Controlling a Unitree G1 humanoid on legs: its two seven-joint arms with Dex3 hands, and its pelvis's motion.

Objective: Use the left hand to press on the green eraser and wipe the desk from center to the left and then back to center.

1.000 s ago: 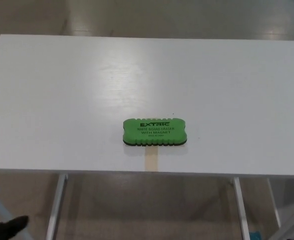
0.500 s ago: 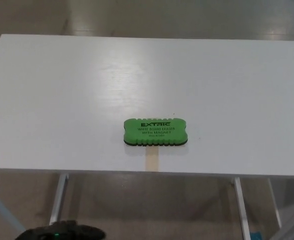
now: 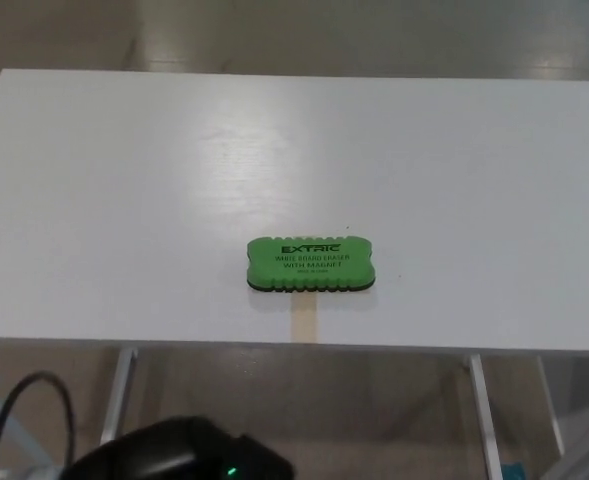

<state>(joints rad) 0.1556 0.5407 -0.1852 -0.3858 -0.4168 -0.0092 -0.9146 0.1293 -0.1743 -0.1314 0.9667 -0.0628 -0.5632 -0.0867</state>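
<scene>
Head view: green eraser (image 3: 312,265) flat at desk (image 3: 124,180) centre, ready for pressing; left hand (image 3: 179,455) below the near edge, fingers unreadable; right hand absent.

Table (image 3: 124,180): white, rectangular top, filling most of the view; soft glare near its middle.
Legs (image 3: 117,395): pale metal, showing under the near edge at left and right.
Floor (image 3: 274,30): grey-beige, glossy, with faint reflections beyond the far edge.

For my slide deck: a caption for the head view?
Green eraser lies untouched on the white desk; left arm below the near edge.
</scene>
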